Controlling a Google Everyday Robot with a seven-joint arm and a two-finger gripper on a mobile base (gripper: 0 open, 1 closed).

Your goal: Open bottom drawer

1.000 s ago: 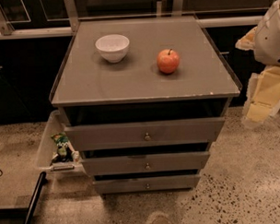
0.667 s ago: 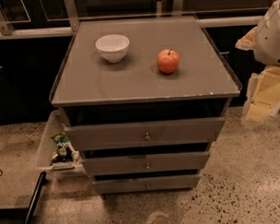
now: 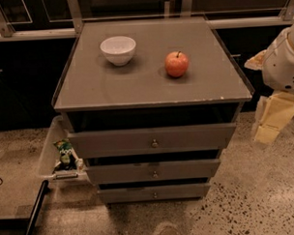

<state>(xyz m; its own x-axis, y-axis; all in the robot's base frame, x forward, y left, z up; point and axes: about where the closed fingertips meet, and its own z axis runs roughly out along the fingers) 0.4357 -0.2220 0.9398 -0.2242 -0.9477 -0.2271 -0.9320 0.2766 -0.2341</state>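
Observation:
A grey cabinet holds three stacked drawers. The bottom drawer is the lowest and narrowest front, with a small round metal knob at its centre; none of its inside shows. The mid-sized drawer and the widest top drawer sit above it. My white arm comes in at the right edge. The cream-coloured gripper hangs below it, beside the cabinet's right side at about top-drawer height, well apart from the knobs and holding nothing that I can see.
A white bowl and a red apple rest on the cabinet top. A clear plastic bin with a green snack bag hangs at the cabinet's left. A black pole leans at lower left. The floor is speckled.

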